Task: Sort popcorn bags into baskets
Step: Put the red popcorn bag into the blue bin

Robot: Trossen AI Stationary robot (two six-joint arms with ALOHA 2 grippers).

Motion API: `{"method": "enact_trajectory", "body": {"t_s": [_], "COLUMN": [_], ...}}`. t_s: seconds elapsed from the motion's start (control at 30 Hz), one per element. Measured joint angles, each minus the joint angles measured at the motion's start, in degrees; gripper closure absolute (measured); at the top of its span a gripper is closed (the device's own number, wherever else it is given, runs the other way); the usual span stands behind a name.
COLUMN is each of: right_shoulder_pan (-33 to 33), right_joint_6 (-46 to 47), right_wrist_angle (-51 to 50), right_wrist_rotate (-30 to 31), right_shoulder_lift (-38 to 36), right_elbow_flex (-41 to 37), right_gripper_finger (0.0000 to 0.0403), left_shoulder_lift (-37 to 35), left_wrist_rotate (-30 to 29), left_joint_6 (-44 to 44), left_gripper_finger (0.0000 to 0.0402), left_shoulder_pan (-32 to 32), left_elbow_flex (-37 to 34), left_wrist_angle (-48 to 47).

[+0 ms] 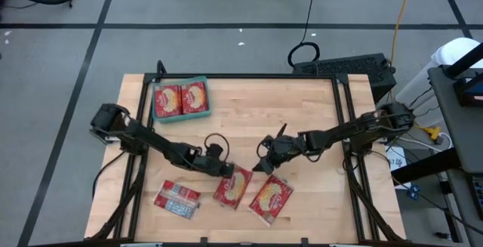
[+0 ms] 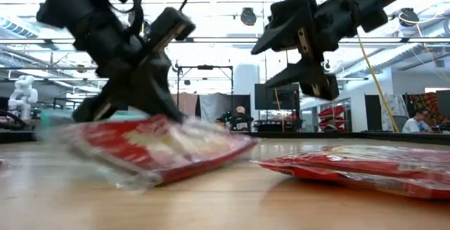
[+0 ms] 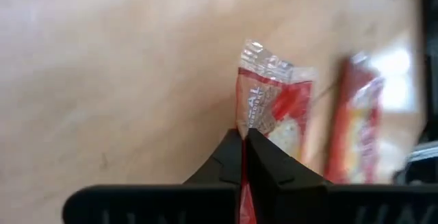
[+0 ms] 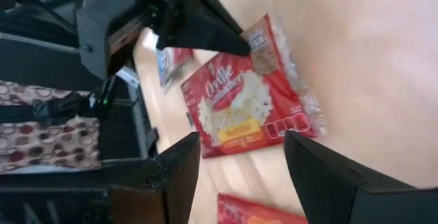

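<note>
Fingers (image 3: 236,157) of our left gripper (image 1: 223,169) are pinching the middle popcorn bag (image 1: 235,187) by its edge, likely for lifting toward the basket (image 1: 204,96); our right gripper (image 1: 266,164) is hovering spread.

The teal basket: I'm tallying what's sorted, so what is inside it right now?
In the high view the teal basket holds two red popcorn bags lying flat side by side, picture side up. They cover nearly the whole floor, so anything beneath them cannot be seen.
</note>
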Motion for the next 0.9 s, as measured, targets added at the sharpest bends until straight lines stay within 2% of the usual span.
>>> {"method": "enact_trajectory", "body": {"t_s": [0.2, 0.4, 0.57, 0.73, 0.9], "right_shoulder_pan": [-2.33, -4.23, -6.21, -8.21, -11.33], "right_joint_6": [-6.84, -9.51, -12.91, -21.82, -23.16], "right_wrist_angle": [-4.47, -4.77, -4.02, -1.42, 10.97], "right_wrist_rotate": [4.87, 8.12, 8.91, 8.77, 7.39], "right_shoulder_lift": [-8.28, -12.03, -11.42, -9.79, -7.74], "right_elbow_flex": [0.00, -0.11, -0.13, -0.62, -6.44], "right_gripper_finger": [0.0200, 0.0200, 0.0196, 0.0180, 0.0151], "left_shoulder_lift": [-8.50, -16.39, -19.72, -21.61, -24.28], "left_wrist_rotate": [-4.59, -7.39, -7.10, -3.71, -2.23], "left_joint_6": [4.55, 10.47, 15.41, 18.71, 21.79], "left_gripper_finger": [0.0397, 0.0400, 0.0400, 0.0400, 0.0400], "left_shoulder_pan": [3.09, 7.92, 12.03, 15.39, 16.97], "left_elbow_flex": [0.17, 0.10, 0.07, 0.20, 0.23], "left_wrist_angle": [-4.44, -8.18, -8.14, -3.85, -2.05]}}
